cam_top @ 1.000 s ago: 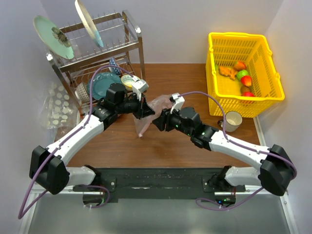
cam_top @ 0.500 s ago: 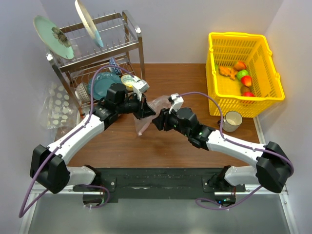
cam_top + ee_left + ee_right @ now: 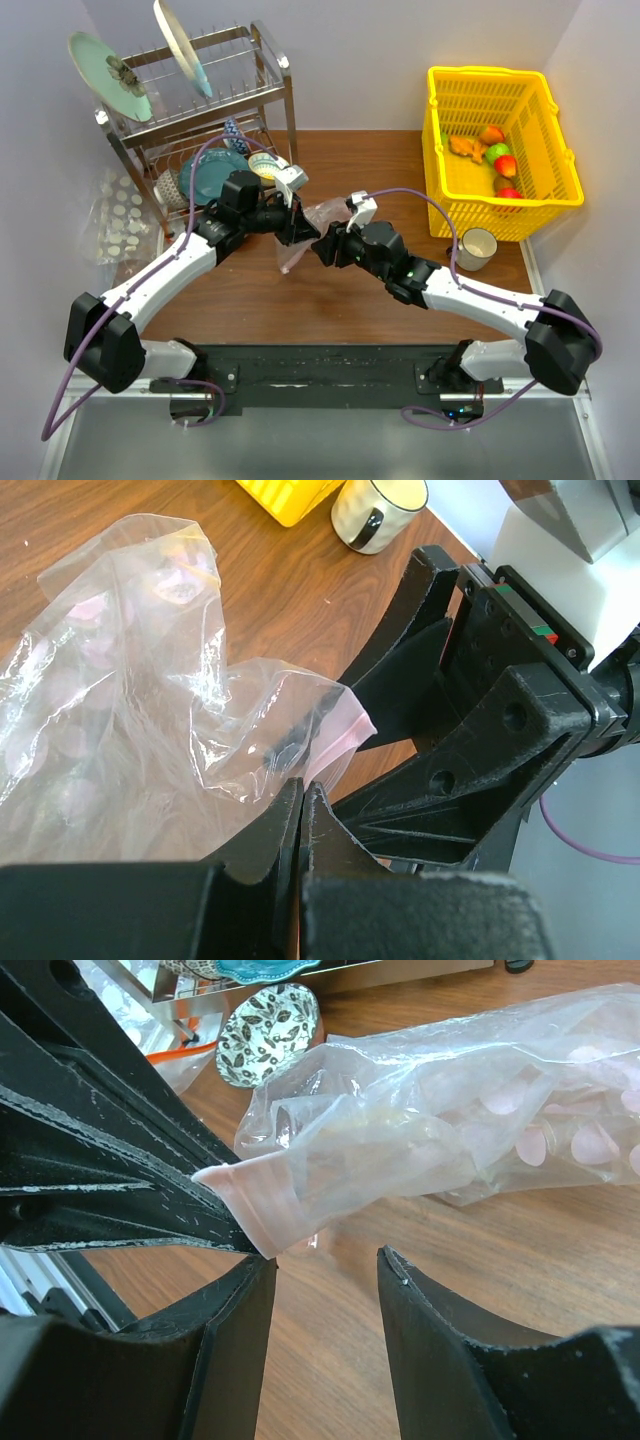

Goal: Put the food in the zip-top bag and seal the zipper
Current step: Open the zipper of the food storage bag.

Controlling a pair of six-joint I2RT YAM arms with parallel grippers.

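Here, zipper [image 3: 250,1205] between left jaws — pinched

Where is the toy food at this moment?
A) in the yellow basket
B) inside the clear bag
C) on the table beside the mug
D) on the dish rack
A: the food lies in the basket at the far right of the table, and none shows inside the bag.

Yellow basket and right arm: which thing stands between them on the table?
A white mug, close beside the yellow basket; the top external view shows it.
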